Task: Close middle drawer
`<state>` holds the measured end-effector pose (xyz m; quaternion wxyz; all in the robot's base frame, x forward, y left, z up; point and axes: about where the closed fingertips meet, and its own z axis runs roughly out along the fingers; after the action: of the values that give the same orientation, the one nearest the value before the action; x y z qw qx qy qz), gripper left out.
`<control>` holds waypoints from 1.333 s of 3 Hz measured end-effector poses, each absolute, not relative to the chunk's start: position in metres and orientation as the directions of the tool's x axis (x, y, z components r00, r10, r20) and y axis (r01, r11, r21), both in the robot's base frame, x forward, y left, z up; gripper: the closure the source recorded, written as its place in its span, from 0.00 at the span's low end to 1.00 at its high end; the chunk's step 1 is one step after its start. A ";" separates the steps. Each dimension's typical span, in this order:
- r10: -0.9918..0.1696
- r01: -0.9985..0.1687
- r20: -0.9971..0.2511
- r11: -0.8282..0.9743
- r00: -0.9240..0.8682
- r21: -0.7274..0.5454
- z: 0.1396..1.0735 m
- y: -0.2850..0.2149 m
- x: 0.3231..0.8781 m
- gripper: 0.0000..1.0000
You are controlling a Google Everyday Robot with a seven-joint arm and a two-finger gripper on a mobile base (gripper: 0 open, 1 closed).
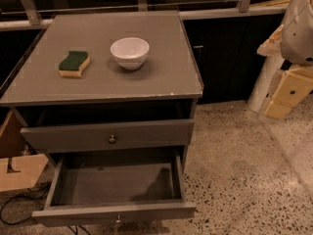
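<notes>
Pincer [287, 93] hangs well off the cabinet's [161, 80] right side, grip state can't tell; middle drawer [115, 211] sits pulled far out, down and left of it, front running left-right, so the push likely goes straight back.

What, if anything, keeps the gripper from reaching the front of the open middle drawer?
Likely yes. The gripper hangs at the right edge of view, right of the cabinet, above the floor. The middle drawer stands pulled far out, and nothing shows between its front and the gripper.
</notes>
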<state>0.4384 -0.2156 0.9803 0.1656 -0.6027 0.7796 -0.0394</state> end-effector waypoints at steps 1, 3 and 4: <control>-0.953 -0.927 -0.211 0.270 -0.219 -0.261 0.980 -0.216 0.438 0.41; -0.952 -0.927 -0.207 0.274 -0.224 -0.258 0.978 -0.215 0.436 0.95; -0.948 -0.925 -0.178 0.301 -0.264 -0.230 0.959 -0.213 0.420 1.00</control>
<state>0.4199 -0.2133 0.9591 0.1414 -0.5898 0.7941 -0.0395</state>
